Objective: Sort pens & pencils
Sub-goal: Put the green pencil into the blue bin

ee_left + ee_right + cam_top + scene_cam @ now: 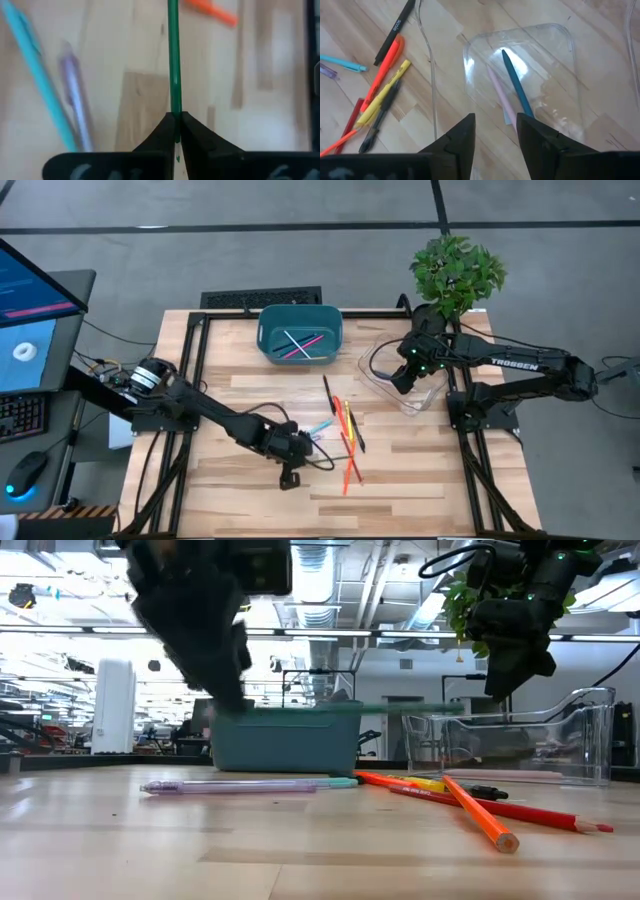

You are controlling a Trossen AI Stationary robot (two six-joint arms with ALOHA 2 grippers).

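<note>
My left gripper (298, 452) hangs above the table just left of the loose pens & pencils (345, 430) and is shut on a thin green pencil (173, 60). Below it lie a purple pen (230, 786) and a teal pen (35, 75). Orange, red, yellow and black sticks are spread to the right (470, 802). The teal bin (300, 335) at the far middle holds pink and teal sticks. My right gripper (495, 119) stands open over the clear tray (570, 45), in which a blue stick (516, 85) and a pink stick lie flat. My left gripper pinches the green pencil close to one end (174, 111), between its two fingertips (162, 127). It comes slanting down from the table's left side. The pencil's long part juts forward past the fingertips. In the low view the pencil (420, 708) runs level, clear of the table.
A potted plant (455, 270) stands at the far right corner behind the tray. A keyboard (262, 300) lies beyond the bin. Bare wood shows along the near edge (330, 500). Monitors and a mouse sit off the table's left side.
</note>
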